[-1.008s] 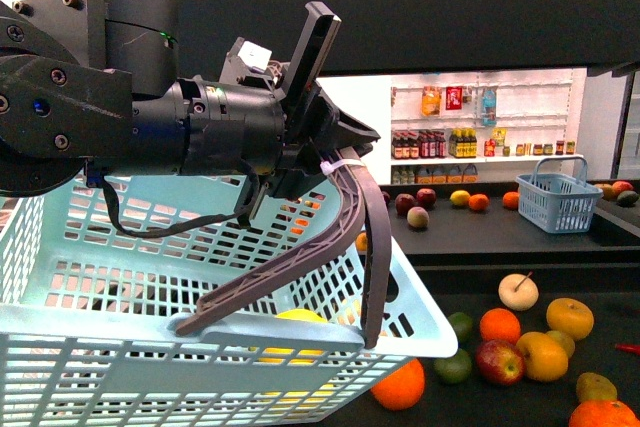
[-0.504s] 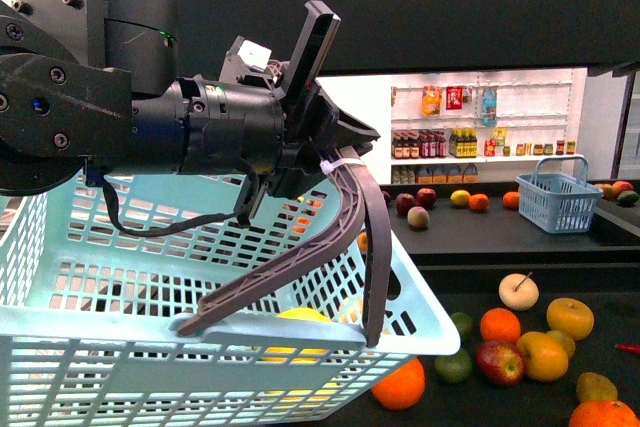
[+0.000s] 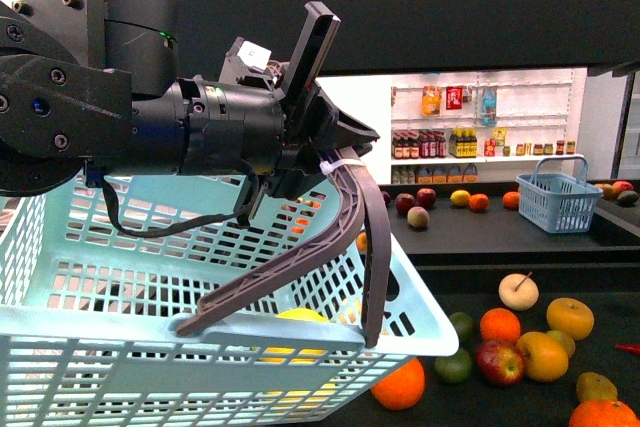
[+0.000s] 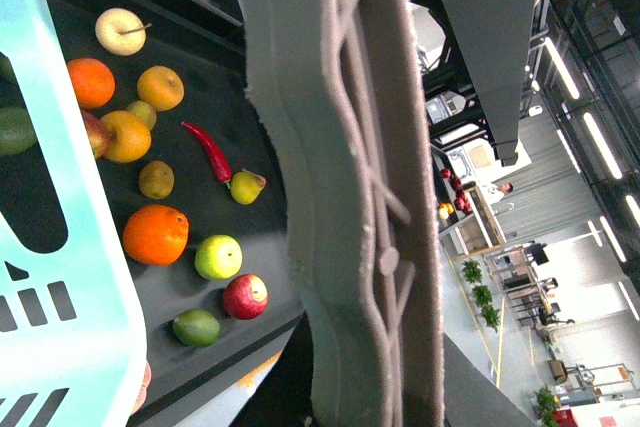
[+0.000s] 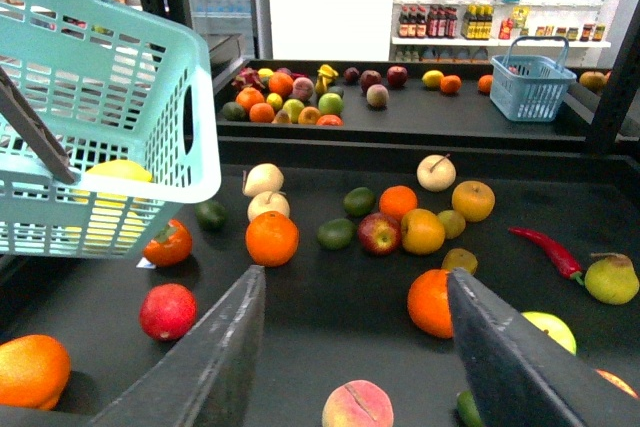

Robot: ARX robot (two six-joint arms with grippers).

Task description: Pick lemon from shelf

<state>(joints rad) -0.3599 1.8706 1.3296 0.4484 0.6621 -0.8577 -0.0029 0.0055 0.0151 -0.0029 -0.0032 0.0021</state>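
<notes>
The lemon [image 5: 118, 171] lay in the basket [image 5: 150, 47] hooked on my left claw [image 3: 282, 332], fingers closed on the handle, left of the right claw [image 5: 355, 275], which hung parted and empty over the shelf [image 5: 560, 197]. Picking looked finished; next, I'd just hold steady.

lemon [image 3: 300, 315] mostly behind basket [image 3: 120, 277] rim | basket cut by left, bottom edges | left tool [image 3: 282, 332] fingertips behind rim
</notes>
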